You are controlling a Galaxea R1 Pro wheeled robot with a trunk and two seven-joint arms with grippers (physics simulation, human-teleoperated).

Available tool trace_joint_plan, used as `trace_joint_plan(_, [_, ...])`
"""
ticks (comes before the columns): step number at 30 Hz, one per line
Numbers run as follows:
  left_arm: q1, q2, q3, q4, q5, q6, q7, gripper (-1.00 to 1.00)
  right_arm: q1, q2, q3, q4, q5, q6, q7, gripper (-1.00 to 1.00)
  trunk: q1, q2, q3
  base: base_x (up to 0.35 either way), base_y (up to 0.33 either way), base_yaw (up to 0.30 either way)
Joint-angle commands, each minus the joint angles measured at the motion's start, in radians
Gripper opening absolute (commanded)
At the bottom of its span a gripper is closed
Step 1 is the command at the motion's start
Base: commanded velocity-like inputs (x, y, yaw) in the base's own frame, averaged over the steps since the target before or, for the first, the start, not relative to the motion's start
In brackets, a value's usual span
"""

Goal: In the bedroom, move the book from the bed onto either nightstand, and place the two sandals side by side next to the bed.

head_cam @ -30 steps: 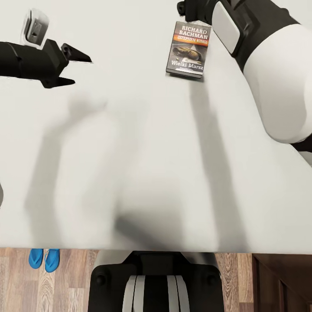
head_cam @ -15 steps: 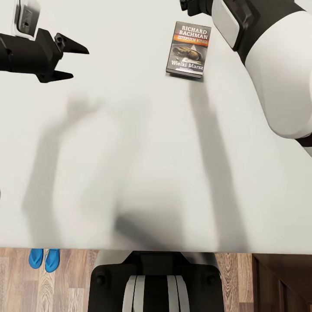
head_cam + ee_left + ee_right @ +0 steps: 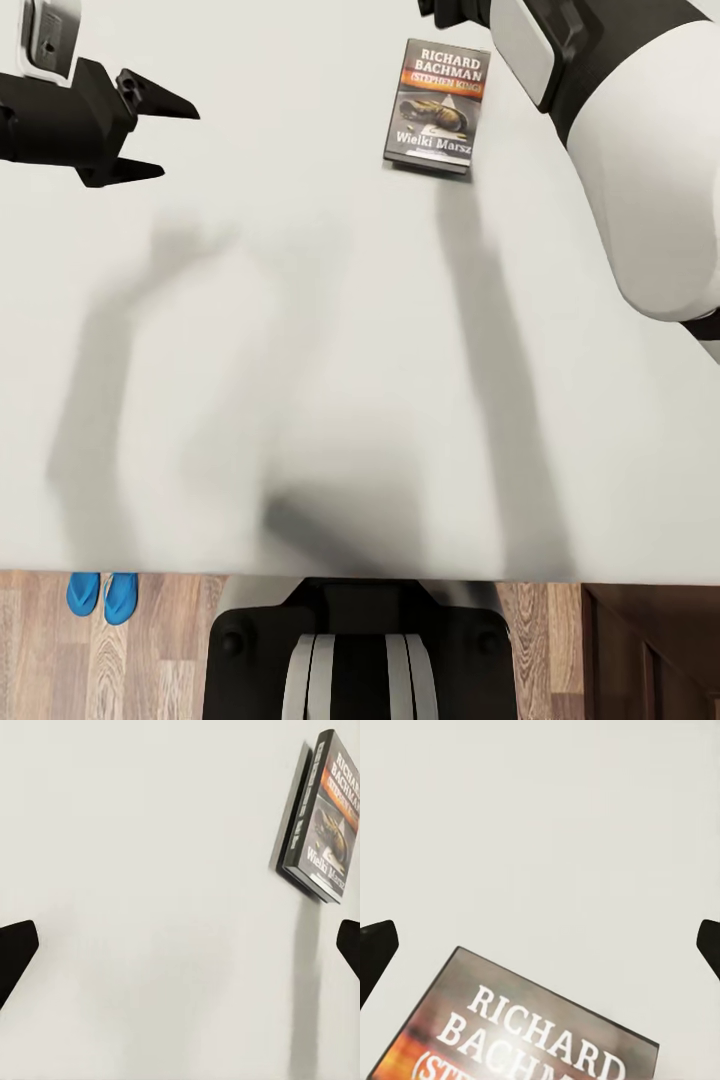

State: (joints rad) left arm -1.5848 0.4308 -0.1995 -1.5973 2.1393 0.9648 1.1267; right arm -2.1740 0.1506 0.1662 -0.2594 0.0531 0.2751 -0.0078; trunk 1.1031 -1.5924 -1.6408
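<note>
Head view: the left tool (image 3: pixel 155 135) hangs wide open over the bed (image 3: pixel 300 350), empty. The book (image 3: pixel 437 105) lies flat at one o'clock.

Right wrist view: the right tool (image 3: pixel 540 945), spread apart, hovers above the book (image 3: pixel 525 1027), likely to grab it.

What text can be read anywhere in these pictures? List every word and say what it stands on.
"RICHARD BACHMAN": white lettering at the top of the book cover, which lies on the bed; also read in the right wrist view.
"(STEPHEN KING)": on the orange band below it, partly glared.
"Wielki Marsz": white title near the cover's lower edge.
Spine lettering in the left wrist view: too blurred to read.
</note>
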Motion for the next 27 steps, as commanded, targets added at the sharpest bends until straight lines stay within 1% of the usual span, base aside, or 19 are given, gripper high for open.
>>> trace_joint_plan(1, [-0.001, 0.002, 0.0, -0.001, 0.009, 0.002, 0.01, 1.0, 0.0, 0.0, 0.003, -0.002, 0.005, 0.006, 0.0, 1.0, 0.0, 0.0, -0.002, 0.0, 0.0, 0.0])
trace_joint_plan(16, [-0.001, 0.008, 0.0, -0.004, 0.011, 0.002, 0.01, 1.0, 0.0, -0.001, 0.001, -0.006, 0.005, -0.002, 0.005, 1.0, 0.0, 0.0, -0.024, 0.0, 0.0, 0.0])
trace_joint_plan(27, [-0.001, 0.008, 0.0, -0.004, 0.01, 0.002, 0.01, 1.0, 0.0, -0.001, -0.003, 0.0, 0.002, 0.01, 0.006, 1.0, 0.0, 0.0, -0.028, 0.0, 0.0, 0.0])
